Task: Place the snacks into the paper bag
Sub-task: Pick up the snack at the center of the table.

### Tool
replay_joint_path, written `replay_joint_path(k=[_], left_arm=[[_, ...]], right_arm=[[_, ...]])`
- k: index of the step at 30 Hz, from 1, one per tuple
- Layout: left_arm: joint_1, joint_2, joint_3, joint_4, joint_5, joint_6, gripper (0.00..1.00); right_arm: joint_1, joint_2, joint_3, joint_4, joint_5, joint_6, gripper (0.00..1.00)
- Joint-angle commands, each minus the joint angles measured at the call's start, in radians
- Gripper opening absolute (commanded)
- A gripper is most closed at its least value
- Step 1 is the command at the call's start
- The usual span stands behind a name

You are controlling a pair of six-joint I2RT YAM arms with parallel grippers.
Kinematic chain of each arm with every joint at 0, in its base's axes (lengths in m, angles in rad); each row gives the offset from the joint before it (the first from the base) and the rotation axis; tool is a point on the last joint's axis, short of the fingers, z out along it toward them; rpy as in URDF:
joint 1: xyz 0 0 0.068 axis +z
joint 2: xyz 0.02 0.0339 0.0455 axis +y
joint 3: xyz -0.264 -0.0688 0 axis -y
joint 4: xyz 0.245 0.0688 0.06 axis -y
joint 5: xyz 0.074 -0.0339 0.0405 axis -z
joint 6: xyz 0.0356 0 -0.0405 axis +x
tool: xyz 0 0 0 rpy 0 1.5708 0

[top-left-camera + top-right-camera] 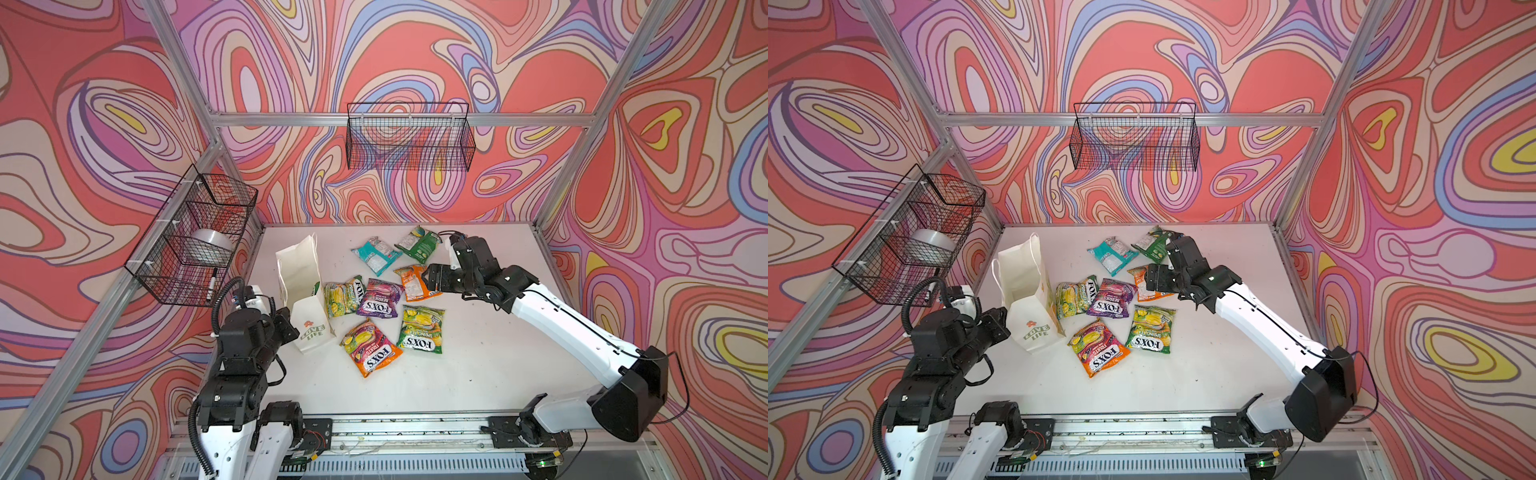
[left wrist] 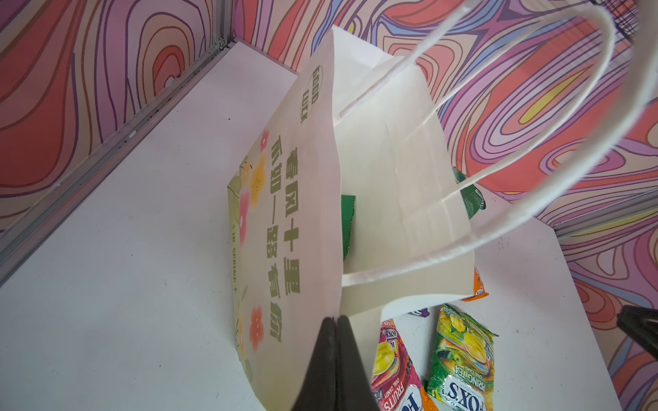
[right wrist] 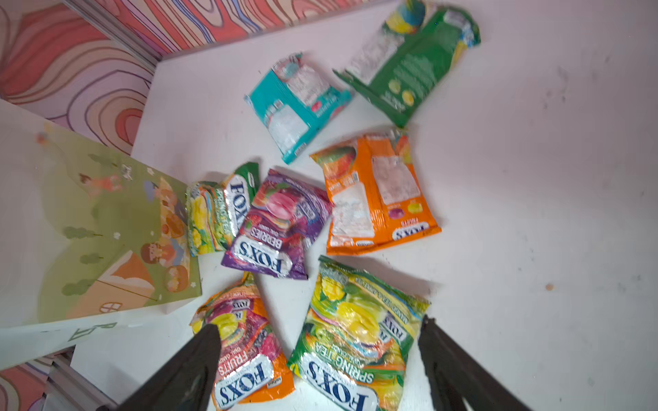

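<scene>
Paper bag (image 1: pixel 297 266) pinned open for loading.
We note left gripper (image 2: pixel 336 322) pinching its rim by the table's (image 1: pixel 478 374) left edge; right gripper (image 3: pixel 320 325) spread, empty, above seven snacks (image 1: pixel 376 299) lying beside it.

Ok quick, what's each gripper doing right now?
Left gripper: shut, pinching the bag rim.
Right gripper: open, holding nothing.
</scene>
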Motion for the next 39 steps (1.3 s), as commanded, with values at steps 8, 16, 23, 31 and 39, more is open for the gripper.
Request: replay_joint_path(k=[8,16,23,31,39], left_arm=[[0.008,0.021,-0.007,-0.028,0.024,-0.001,0.00],[0.008,0.020,-0.008,-0.026,0.029,0.000,0.00],[0.008,0.019,-0.007,-0.025,0.031,0.000,0.00],[0.008,0.019,-0.009,-0.023,0.035,0.002,0.00],[0.008,0.020,-0.009,-0.024,0.038,0.002,0.00]], right_arm=[[-0.026,-0.013,-0.352,0.141,-0.143,0.151,0.98],[-0.012,0.073,-0.399,0.246,-0.161,0.166,0.98],[0.036,0.192,-0.337,0.240,-0.102,0.148,0.98],[0.040,0.258,-0.322,0.214,-0.005,0.197,0.98],[0.045,0.297,-0.351,0.260,0.012,0.224,0.97]])
